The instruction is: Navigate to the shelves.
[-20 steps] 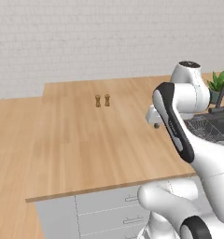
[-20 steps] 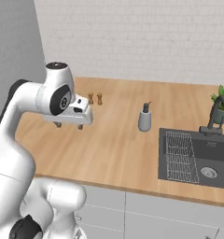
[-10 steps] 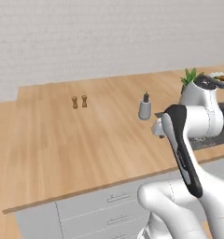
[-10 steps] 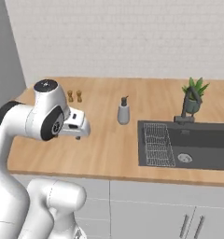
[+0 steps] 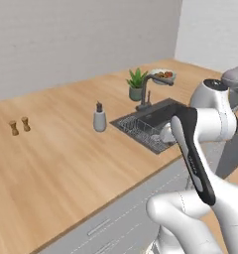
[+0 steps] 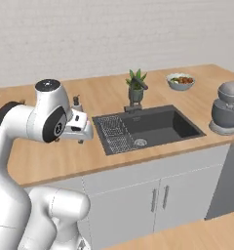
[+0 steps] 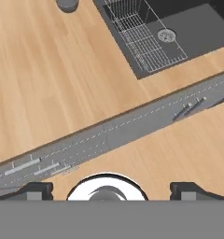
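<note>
The fingers (image 7: 112, 187) are spread wide and hold nothing, above the table (image 5: 56, 163) edge beside the sink (image 6: 153, 126). I cannot tell which way the shelves lie.

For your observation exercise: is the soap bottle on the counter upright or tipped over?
Upright: the soap bottle stands on its base on the counter, pump on top.

Glossy white rounded arm segments with dark grey joint bands, bulbous white base, small dark fingertips (image 7: 38, 189).

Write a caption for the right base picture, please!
White robot arm beside a wooden counter with dark sink, potted green plant, fruit bowl and grey stand mixer.
</note>
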